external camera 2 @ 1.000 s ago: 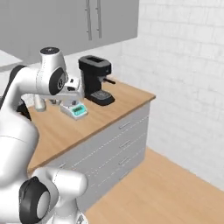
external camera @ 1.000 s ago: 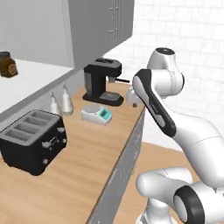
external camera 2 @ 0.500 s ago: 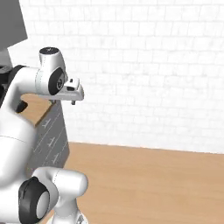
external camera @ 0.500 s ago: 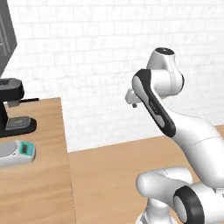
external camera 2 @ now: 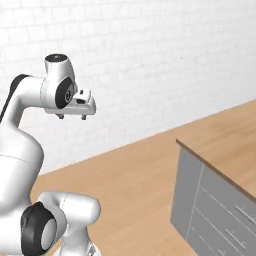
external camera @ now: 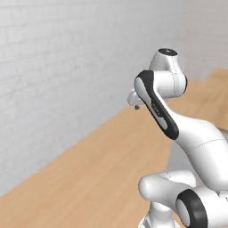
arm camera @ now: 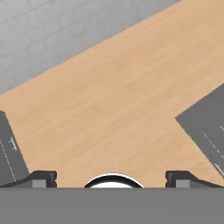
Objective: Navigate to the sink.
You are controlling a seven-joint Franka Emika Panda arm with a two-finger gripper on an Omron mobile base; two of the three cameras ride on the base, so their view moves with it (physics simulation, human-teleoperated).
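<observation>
I am mid-transit: ahead lie a white brick wall (external camera 2: pixel 165 55), light wood floor (external camera: pixel 89 178) and a wood-topped grey-drawer counter (external camera 2: pixel 220 170). The hand (external camera 2: pixel 71 117) hangs empty, fingers apart. Next, I judge, the base must turn until a basin appears.

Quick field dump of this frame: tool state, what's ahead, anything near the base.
tool: open, empty, held high over the floor
ahead: white brick wall
floor: bare light wood
right of base: wood-topped counter with grey drawer fronts
hand view: fingertips wide apart, floor between two grey cabinet faces
</observation>
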